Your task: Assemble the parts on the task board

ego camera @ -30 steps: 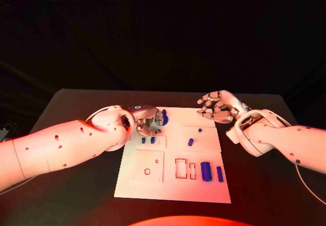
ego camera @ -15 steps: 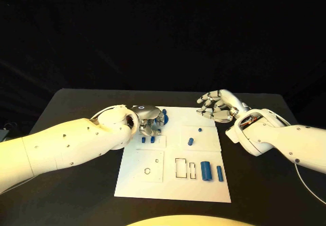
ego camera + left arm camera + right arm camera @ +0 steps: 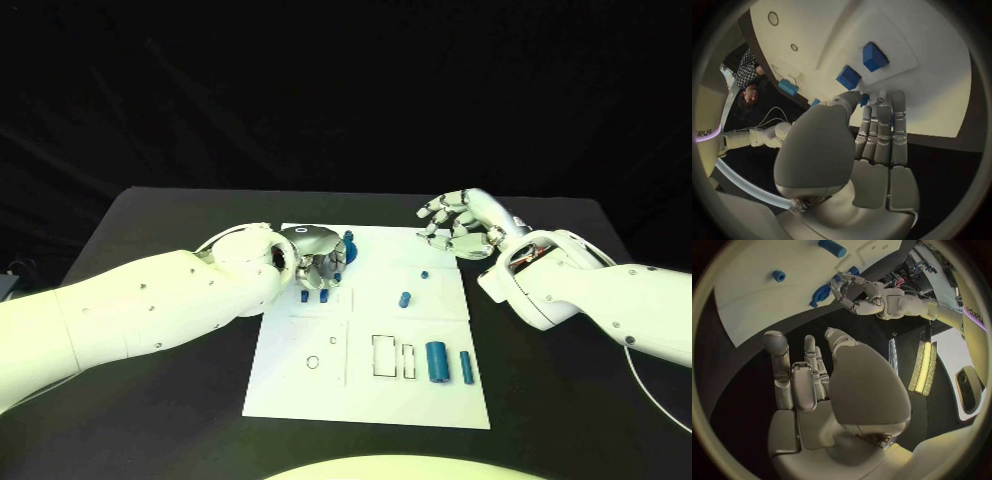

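Observation:
The white task board (image 3: 433, 318) lies mid-table. My left hand (image 3: 319, 257) hovers over its far left corner, thumb and fingertips part open around a blue part (image 3: 346, 250); a sliver of that part (image 3: 864, 98) shows between them in the left wrist view. Two blue square parts (image 3: 874, 56) (image 3: 848, 77) stand in the board just beyond the fingers. My right hand (image 3: 459, 228) is raised off the board's far right corner, fingers spread, holding nothing. The right wrist view shows the left hand (image 3: 859, 294) at a blue part (image 3: 821, 292).
Two small blue parts (image 3: 424, 275) (image 3: 405, 298) sit mid-board. A thick blue cylinder (image 3: 436, 362) and a slim one (image 3: 466, 366) lie near the right edge, beside two empty slots (image 3: 384, 357). A square plate with holes (image 3: 313, 362) lies at the near left.
My left hand has shifted slightly to the right and nearer the board, still at the blue part. The right hand has stayed in place.

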Controlling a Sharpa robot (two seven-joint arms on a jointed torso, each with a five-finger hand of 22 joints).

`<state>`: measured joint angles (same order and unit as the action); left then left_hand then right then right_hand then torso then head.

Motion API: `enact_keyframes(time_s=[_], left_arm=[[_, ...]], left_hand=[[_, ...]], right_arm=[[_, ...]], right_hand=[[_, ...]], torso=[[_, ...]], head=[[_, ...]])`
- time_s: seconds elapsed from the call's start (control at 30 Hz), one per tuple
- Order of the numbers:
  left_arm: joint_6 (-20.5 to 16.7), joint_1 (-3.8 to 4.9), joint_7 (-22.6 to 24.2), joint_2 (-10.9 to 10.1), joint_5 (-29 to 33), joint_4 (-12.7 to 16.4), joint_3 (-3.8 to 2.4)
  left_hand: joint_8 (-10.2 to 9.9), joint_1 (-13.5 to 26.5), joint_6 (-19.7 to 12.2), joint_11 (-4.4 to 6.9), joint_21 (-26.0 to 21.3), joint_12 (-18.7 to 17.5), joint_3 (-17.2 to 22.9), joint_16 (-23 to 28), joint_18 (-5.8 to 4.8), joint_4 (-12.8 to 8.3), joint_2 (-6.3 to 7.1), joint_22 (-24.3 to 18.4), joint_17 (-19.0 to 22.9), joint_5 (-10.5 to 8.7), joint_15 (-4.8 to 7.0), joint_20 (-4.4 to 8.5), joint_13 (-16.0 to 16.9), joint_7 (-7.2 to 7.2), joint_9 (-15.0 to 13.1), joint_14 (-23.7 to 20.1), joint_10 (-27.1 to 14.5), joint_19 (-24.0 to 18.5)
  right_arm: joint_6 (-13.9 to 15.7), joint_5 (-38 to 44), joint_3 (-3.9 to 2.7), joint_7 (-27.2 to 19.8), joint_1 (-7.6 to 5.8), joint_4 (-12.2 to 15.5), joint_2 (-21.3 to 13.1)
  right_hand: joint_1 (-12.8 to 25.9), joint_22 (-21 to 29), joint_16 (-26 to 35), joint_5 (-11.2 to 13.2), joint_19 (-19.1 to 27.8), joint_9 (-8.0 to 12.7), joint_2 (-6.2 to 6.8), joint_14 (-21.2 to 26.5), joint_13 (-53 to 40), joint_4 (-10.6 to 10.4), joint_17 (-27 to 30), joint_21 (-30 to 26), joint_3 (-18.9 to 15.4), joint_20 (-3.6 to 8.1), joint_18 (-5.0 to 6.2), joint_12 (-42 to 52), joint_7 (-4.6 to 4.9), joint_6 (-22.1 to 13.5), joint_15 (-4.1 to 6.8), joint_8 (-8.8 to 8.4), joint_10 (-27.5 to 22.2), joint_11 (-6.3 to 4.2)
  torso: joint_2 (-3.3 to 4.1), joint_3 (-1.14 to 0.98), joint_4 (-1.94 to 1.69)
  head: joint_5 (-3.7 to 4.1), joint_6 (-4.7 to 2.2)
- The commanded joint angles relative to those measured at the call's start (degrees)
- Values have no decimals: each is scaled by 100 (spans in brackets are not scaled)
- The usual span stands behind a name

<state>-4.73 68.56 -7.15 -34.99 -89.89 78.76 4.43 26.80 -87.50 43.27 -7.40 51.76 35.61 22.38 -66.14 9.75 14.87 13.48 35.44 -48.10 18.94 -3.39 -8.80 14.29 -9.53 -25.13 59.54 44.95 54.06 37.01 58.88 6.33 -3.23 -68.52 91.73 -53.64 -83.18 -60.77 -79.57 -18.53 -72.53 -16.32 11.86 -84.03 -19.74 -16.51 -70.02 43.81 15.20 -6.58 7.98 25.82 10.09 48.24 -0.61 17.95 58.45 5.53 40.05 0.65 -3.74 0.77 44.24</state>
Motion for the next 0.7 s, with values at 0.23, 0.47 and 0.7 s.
enact_keyframes(time_s=[0.23,0.47,0.7], left_arm=[[134,-10,112,52,-30,-40,2],[146,-25,162,75,-7,-67,2],[122,-32,188,93,20,-73,2]], left_hand=[[-164,-153,239,178,251,-174,184,-323,81,-13,-50,205,-68,-14,152,115,-198,137,184,126,365,-59],[-231,-149,364,212,331,-287,218,-470,77,-13,-61,280,-143,-33,185,147,-291,162,231,218,519,-88],[-273,-176,459,240,410,-359,252,-612,77,-47,-88,346,-232,-34,204,159,-348,179,244,318,662,-90]], right_arm=[[38,-1,-2,-79,2,7,4],[37,-5,-2,-78,2,10,3],[36,-6,-2,-74,2,10,5]], right_hand=[[39,-2,28,-54,16,10,24,-36,27,-2,9,-19,34,-8,40,-51,14,35,-37,-21,47,6],[39,-2,28,-54,16,10,24,-36,27,-2,9,-19,34,-8,40,-51,14,35,-37,-21,47,6],[49,-10,24,-62,12,13,24,-38,39,-2,3,-11,42,-9,38,-57,15,36,-38,-23,54,6]], torso=[[-2,0,-9],[-3,1,-1],[-4,0,-5]], head=[[-3,11],[-3,18],[0,18]])
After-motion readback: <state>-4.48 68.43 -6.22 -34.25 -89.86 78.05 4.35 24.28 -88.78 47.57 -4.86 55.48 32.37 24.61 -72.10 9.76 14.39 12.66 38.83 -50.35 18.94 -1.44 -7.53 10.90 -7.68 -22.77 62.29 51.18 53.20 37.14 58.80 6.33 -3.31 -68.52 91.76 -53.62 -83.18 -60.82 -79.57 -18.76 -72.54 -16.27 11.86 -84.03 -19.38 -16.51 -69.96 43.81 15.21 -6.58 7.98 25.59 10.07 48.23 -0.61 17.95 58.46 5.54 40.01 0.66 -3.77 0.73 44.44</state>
